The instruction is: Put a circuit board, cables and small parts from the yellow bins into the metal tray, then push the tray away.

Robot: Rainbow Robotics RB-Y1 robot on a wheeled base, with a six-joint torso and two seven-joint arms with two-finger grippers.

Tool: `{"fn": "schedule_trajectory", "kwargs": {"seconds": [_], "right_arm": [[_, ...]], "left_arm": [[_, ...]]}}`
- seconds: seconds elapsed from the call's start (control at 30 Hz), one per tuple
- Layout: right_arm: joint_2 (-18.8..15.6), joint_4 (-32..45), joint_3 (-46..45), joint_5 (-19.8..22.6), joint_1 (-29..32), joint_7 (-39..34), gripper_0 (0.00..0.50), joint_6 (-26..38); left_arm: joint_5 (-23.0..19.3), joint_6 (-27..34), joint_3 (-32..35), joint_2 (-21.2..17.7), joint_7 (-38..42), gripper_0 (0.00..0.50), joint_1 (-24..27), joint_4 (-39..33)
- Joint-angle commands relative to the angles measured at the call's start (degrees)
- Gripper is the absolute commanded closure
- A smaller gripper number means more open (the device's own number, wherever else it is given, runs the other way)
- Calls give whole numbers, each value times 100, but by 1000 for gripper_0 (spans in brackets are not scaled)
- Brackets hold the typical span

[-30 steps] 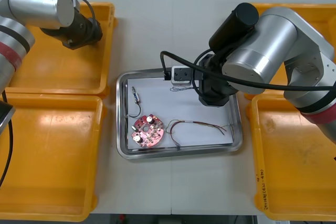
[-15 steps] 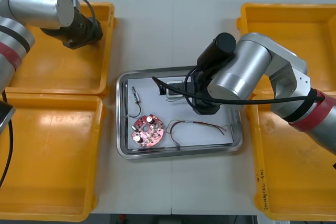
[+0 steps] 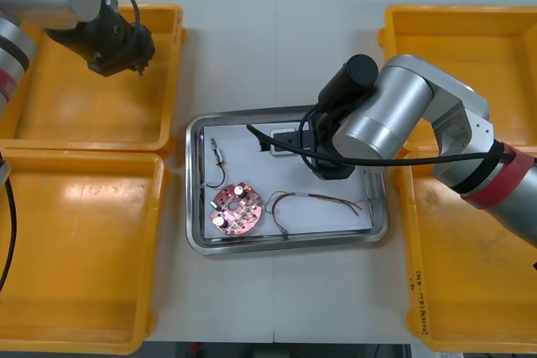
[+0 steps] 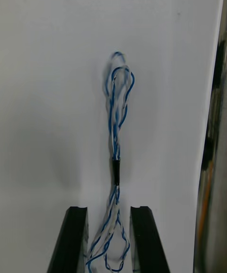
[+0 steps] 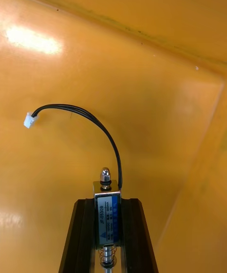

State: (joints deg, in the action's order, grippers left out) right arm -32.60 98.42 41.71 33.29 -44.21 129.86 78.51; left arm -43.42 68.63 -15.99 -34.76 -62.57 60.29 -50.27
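Two grippers to note. At the right pincer [image 4: 109, 209]: opening around the looped end of a twisted blue and white cable [image 4: 115, 126], strung straight out beyond the fingertips over the white-lined metal tray [image 3: 285, 245]. At the left pincer [image 5: 108, 202]: clamped on a small boxy metal part [image 5: 107, 216] trailing a thin black cable [image 5: 90, 117], above the far left yellow bin [image 3: 84, 115]. Hidden beneath the right arm in the front view: that pincer's fingertips.

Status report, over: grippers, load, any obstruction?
Left gripper shut on small metal part over far left yellow bin. Right gripper opening around blue and white cable, low inside metal tray. Nothing blocking.
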Motion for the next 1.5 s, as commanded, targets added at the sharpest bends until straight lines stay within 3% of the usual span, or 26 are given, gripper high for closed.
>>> {"fn": "schedule_trajectory", "kwargs": {"seconds": [0.03,0.2,0.4,0.63,0.87,1.03,1.33,1.5], "right_arm": [[52,116,30,-33,-229,128,0,-55],[43,195,-66,37,-229,136,0,33],[60,520,-374,134,-229,84,0,578],[69,1179,-1165,450,-71,-39,0,1852],[60,1575,-2580,1013,342,-426,0,3149],[52,2005,-3345,1118,641,-945,0,3149],[-221,3367,-4522,582,1810,-2210,0,3149],[-344,3763,-4935,389,2443,-2773,0,3149]], "left_arm": [[-70,564,386,-400,-230,499,229,-589],[-43,1197,562,-488,-159,500,229,-1028],[-34,2067,658,-550,-45,497,220,-1617],[-34,2779,658,-550,183,499,220,-2294],[-78,3262,658,-541,799,499,62,-3112],[-158,3403,623,-541,1150,498,-132,-3700],[-219,3684,201,-374,2055,500,-413,-4843],[-131,3684,-185,-216,2451,500,-448,-5071]]}}
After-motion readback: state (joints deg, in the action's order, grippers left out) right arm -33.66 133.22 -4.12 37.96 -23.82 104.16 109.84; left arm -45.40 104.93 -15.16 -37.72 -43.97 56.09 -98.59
